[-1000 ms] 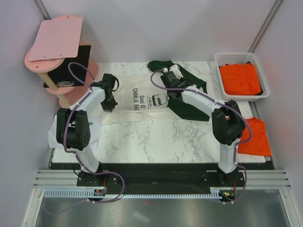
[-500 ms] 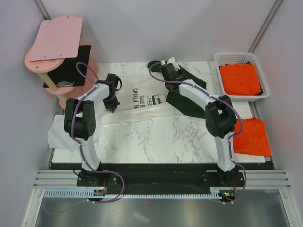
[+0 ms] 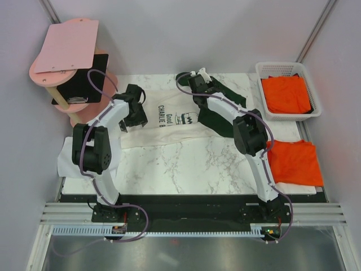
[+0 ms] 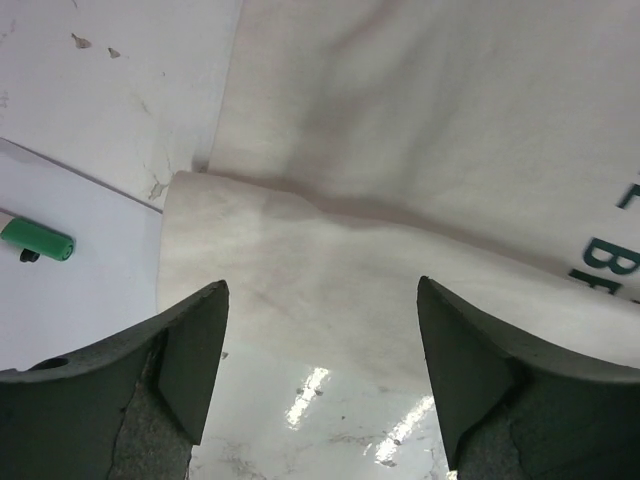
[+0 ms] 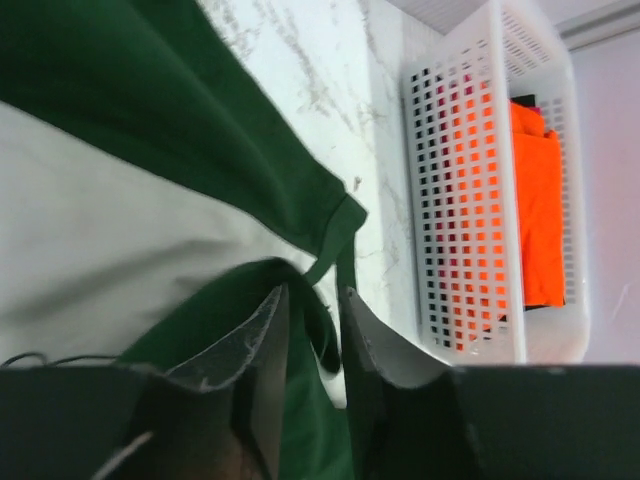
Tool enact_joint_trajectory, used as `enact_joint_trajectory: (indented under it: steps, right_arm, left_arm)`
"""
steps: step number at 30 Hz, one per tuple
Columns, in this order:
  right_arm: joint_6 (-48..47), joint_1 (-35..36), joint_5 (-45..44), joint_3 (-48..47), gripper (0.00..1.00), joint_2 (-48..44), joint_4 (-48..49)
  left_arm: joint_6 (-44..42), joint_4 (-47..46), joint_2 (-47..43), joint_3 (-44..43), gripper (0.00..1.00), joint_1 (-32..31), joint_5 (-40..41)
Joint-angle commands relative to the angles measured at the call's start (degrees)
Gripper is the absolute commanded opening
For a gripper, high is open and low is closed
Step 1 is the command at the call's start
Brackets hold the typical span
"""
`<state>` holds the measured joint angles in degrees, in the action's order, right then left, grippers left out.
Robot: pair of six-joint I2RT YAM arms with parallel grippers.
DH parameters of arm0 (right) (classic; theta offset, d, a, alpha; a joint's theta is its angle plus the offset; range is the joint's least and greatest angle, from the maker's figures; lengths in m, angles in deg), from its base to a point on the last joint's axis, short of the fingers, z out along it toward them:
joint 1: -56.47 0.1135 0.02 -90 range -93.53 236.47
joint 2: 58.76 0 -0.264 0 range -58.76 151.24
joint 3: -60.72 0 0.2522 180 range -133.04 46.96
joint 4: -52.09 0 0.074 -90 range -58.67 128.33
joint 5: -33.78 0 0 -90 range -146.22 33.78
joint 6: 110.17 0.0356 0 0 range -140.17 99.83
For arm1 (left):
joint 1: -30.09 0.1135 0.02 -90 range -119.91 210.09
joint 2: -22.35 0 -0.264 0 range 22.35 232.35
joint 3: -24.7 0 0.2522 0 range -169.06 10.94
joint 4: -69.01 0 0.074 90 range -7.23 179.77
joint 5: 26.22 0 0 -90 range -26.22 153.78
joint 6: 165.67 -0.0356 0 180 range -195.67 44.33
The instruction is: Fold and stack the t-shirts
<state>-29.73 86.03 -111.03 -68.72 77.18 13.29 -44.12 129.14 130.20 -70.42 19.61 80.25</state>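
Observation:
The cream-white t-shirt (image 3: 169, 121) with dark green sleeves (image 3: 225, 127) and a Charlie Brown print lies spread at the back of the marble table (image 3: 186, 164). My left gripper (image 3: 135, 116) hovers at its left hem, open wide; the folded cream edge (image 4: 330, 250) lies just beyond the fingertips (image 4: 200, 340), nothing between them. My right gripper (image 3: 197, 93) is at the green collar end, jaws a little apart with a fold of green cloth (image 5: 200, 130) lying loosely in the gap (image 5: 315, 300). One orange t-shirt (image 3: 294, 162) lies at the table's right edge; another (image 3: 286, 95) is in the basket.
A white plastic basket (image 3: 282, 66) stands at the back right, close to my right gripper (image 5: 470, 200). A pink tiered stand (image 3: 67, 51) with a black board fills the back left. White paper (image 4: 70, 290) with a green pen (image 4: 35, 240) lies left of the hem.
Both grippers were shut on the shirt and have opened, the left wide, the right slightly. The right arm reached farther back and left, uncovering more of the orange t-shirt on the table.

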Motion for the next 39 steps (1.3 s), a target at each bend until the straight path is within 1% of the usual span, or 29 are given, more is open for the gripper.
enact_joint_trajectory:
  steps: [1, 3, 4, 5, 6, 7, 8, 10, 13, 15, 17, 18, 20, 21, 22, 24, 25, 26, 27, 28, 29, 30, 31, 33, 34, 36, 37, 39]
  right_arm:
    - [2.3, -1.8, -4.4, -3.0, 0.47, -1.7, 2.9]
    - [3.0, -1.8, -3.6, -0.4, 0.56, -4.4, 3.4]
    - [3.7, -1.8, -2.9, 2.6, 0.7, -7.0, 4.4]
    - [4.1, -1.8, -2.7, 4.5, 0.76, -8.3, 5.0]
    - [4.6, -1.9, -2.1, 6.4, 0.85, -9.8, 5.5]
    - [5.6, -1.9, -1.5, 10.2, 0.96, -12.8, 6.3]
    - [6.1, -2.0, -0.1, 11.9, 0.98, -14.3, 6.6]
    - [6.7, -2.1, 3.0, 16.8, 0.98, -18.1, 7.0]
    - [8.6, -2.2, 6.3, 20.8, 0.96, -21.1, 7.0]
    - [9.4, -2.6, 11.0, 21.5, 0.95, -21.7, 6.7]
    - [12.8, -3.1, 15.7, 20.8, 0.96, -21.6, 6.3]
    - [14.0, -4.1, 20.5, 20.2, 0.96, -21.3, 5.8]
    - [15.5, -5.8, 28.3, 16.3, 0.96, -19.3, 5.1]
    - [17.7, -7.6, 32.4, 14.1, 0.95, -18.1, 3.4]
    - [18.3, -8.4, 38.4, 8.9, 0.95, -14.8, 2.5]
    - [19.1, -9.5, 41.5, 3.2, 0.95, -11.1, -0.4]
    - [18.4, -9.6, 43.9, -2.0, 0.93, -7.6, -1.2]
    - [18.2, -9.7, 44.4, -4.6, 0.92, -5.8, -2.7]
    - [18.2, -9.9, 44.8, -7.1, 0.8, -4.4, -6.6]
    - [18.9, -9.9, 45.0, -8.4, 0.62, -3.4, -7.4]
    - [19.2, -10.0, 46.1, -7.1, 0.39, -4.0, -7.5]
    - [19.7, -10.0, 46.6, -5.0, 0.0, -5.2, -6.1]
    - [20.0, -9.9, 46.7, 1.4, 0.0, -8.7, -4.9]
    - [20.5, -9.9, 46.6, 8.7, 0.0, -13.0, -1.0]
    - [20.5, -9.9, 46.4, 14.1, 0.0, -16.3, -0.5]
    - [21.1, -10.0, 45.8, 18.0, 0.0, -19.0, -0.8]
    - [21.3, -10.0, 45.8, 21.4, 0.0, -21.4, -0.9]
    - [22.4, -10.0, 47.4, 24.3, 0.0, -23.3, -1.7]
  left_arm:
    - [-1.2, -1.5, -9.0, 1.6, 0.83, -3.3, 0.8]
    - [-1.0, -2.3, -10.7, 2.9, 0.83, -5.2, 0.8]
    - [-1.1, -2.7, -11.7, 4.2, 0.83, -5.6, 0.8]
    - [-0.9, -3.0, -12.7, 4.6, 0.84, -6.1, 0.5]
    - [-0.9, -3.2, -13.3, 5.2, 0.83, -7.0, 0.4]
    - [-0.7, -3.2, -13.7, 5.9, 0.84, -7.4, 0.5]
    - [-0.5, -3.3, -14.2, 6.4, 0.84, -7.8, 0.8]
    - [-0.4, -3.5, -14.9, 7.8, 0.84, -8.7, 0.8]
    - [0.2, -4.2, -16.1, 9.6, 0.84, -9.2, 1.1]
    - [0.3, -4.4, -16.8, 10.0, 0.84, -9.2, 0.8]
    - [-0.3, -4.8, -17.1, 10.0, 0.84, -9.2, 0.4]
    - [-0.5, -4.9, -17.3, 9.6, 0.84, -9.2, 0.3]
    - [-2.2, -5.2, -17.2, 8.9, 0.84, -9.2, -0.7]
    - [-2.7, -5.4, -17.1, 7.8, 0.84, -9.2, -1.2]
    - [-3.2, -5.7, -16.5, 7.2, 0.84, -9.2, -1.8]
    - [-4.9, -6.1, -15.5, 4.7, 0.84, -9.2, -4.5]
    - [-5.3, -6.4, -14.0, 3.8, 0.84, -9.2, -5.5]
    - [-6.1, -6.7, -13.1, 2.7, 0.83, -9.2, -7.4]
    - [-6.1, -6.7, -12.0, 0.5, 0.82, -9.2, -8.1]
    - [-6.3, -6.7, -10.8, -0.5, 0.78, -9.3, -8.6]
    - [-6.8, -6.7, -8.5, -1.7, 0.41, -9.3, -9.7]
    - [-6.8, -6.5, -7.5, -3.6, 0.03, -9.4, -9.7]
    - [-6.2, -6.6, -6.8, -4.1, 0.02, -9.6, -9.4]
    - [-5.6, -6.5, -4.5, -5.0, 0.02, -9.9, -7.4]
    - [-5.5, -6.5, -3.7, -5.4, 0.02, -9.8, -7.1]
    - [-5.8, -6.3, -1.0, -6.3, 0.02, -9.9, -6.1]
    - [-5.6, -6.1, -0.1, -6.5, 0.02, -9.9, -6.0]
    - [-5.4, -5.9, 2.3, -7.1, 0.02, -9.8, -6.8]
